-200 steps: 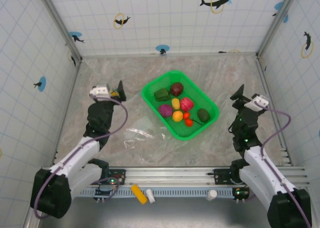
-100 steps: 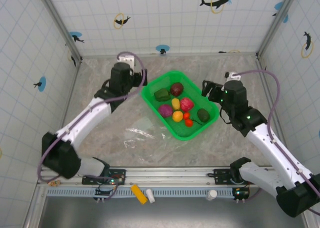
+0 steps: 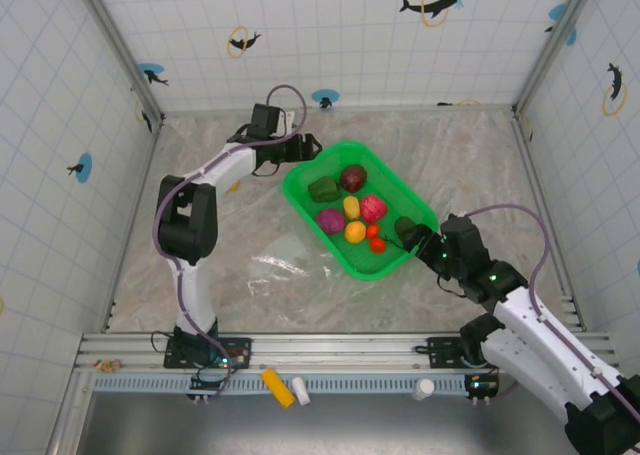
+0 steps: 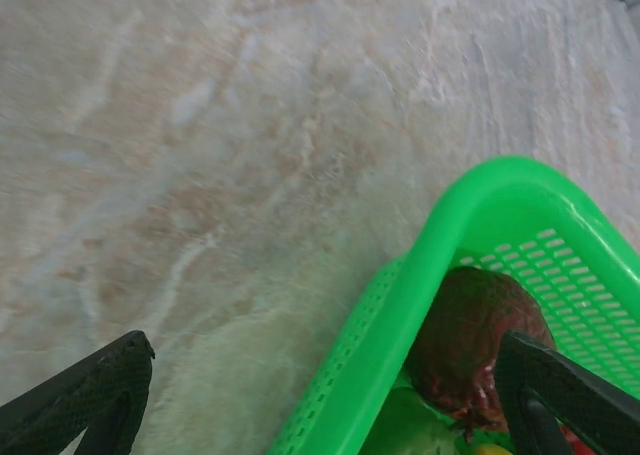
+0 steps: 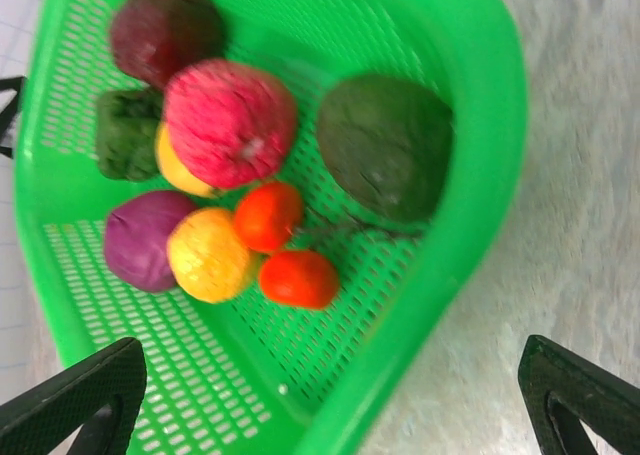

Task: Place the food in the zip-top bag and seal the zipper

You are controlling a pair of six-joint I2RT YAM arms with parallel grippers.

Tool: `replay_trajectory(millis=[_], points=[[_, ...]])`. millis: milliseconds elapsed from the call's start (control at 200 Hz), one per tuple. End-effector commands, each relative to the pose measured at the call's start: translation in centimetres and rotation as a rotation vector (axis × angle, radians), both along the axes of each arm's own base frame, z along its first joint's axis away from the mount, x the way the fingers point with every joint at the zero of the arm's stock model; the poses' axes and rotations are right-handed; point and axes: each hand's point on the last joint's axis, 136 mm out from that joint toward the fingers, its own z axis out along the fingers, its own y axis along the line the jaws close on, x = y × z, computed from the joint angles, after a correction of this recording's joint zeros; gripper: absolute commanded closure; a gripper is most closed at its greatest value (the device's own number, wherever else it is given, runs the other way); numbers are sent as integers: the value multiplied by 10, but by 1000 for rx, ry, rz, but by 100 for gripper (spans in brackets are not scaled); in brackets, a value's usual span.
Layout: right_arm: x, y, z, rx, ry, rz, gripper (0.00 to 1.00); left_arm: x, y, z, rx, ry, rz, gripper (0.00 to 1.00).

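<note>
The food [image 3: 352, 207] lies in a green basket [image 3: 300, 197]: maroon [image 5: 165, 30], pink [image 5: 230, 123], dark green [image 5: 385, 145], purple [image 5: 145, 240], yellow [image 5: 208, 257] and red [image 5: 295, 278] pieces. The clear zip-top bag [image 3: 285, 265] lies flat on the table in front of the basket's left side; its zipper is too faint to make out. My left gripper [image 3: 303, 147] [image 4: 330, 410] is open and straddles the basket's far-left rim [image 4: 430, 265], with one finger [image 4: 565, 395] beside the maroon piece [image 4: 475, 340]. My right gripper [image 3: 420, 239] [image 5: 325, 415] is open over the basket's near-right corner.
Marble-patterned tabletop [image 3: 220, 265] boxed in by tiled walls [image 3: 60, 125]. A yellow piece [image 3: 277, 386] and small white pieces [image 3: 425, 386] lie on the front rail below the arm bases. The bag sits between the basket and the rail.
Both arms swung from the table's sides to the basket. The left gripper reached the far-left rim; the right gripper came down to the near-right corner.
</note>
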Motion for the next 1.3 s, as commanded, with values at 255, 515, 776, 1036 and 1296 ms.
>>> replay_trajectory(millis=[255, 515, 776, 1036, 1296], points=[[15, 28, -19, 4, 68, 98, 8, -53, -25, -9, -119, 107, -146, 11], [70, 5, -14, -91, 62, 82, 6, -85, -13, -11, -151, 115, -117, 16], [152, -7, -7, -164, 63, 47, 0, -103, 5, -12, -140, 101, -29, 20], [217, -30, -22, -266, 155, 14, 0, -133, -45, -3, -251, 122, -97, 22], [215, -105, -19, -529, 186, -147, 0, -136, -55, -3, -239, 102, -23, 18]])
